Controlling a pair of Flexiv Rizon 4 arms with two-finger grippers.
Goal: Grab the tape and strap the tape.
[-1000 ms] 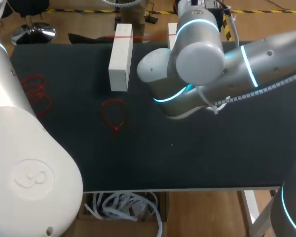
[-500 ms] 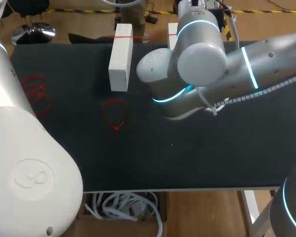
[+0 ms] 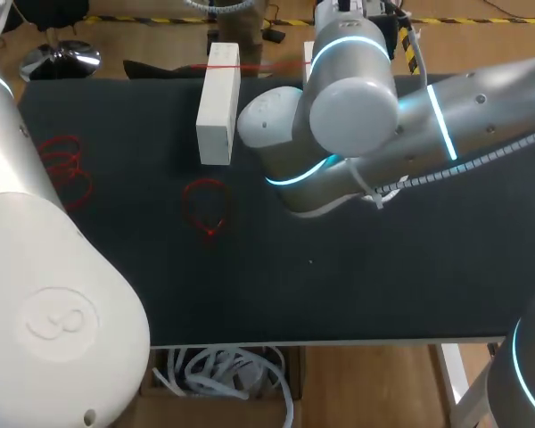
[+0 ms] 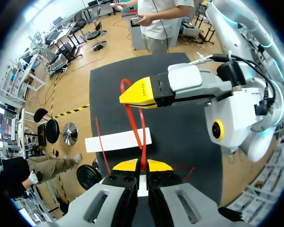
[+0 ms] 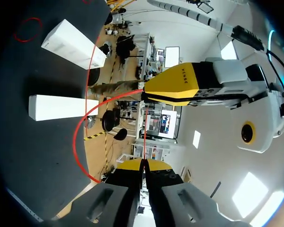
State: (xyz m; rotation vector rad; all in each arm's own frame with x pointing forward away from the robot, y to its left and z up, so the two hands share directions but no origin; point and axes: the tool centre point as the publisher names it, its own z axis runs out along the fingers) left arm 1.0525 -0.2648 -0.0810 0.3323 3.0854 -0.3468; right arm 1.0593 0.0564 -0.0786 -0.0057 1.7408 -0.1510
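Left arm (image 3: 45, 294) white, right arm (image 3: 352, 98) white w/ cyan rings; left end effector (image 4: 143, 165) & right end effector (image 5: 143, 165) grey, yellow-tipped

Our right arm (image 3: 357, 125) bulks over mid-table, a white block (image 3: 218, 102) beside it (another seems hidden behind); we find passage along the near mat (image 3: 357, 294).

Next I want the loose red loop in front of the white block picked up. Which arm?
Left, probably: the loop lies toward the left arm, while the right arm reaches over the middle. Both the left pincer and right pincer are shut on the strap, so release first.
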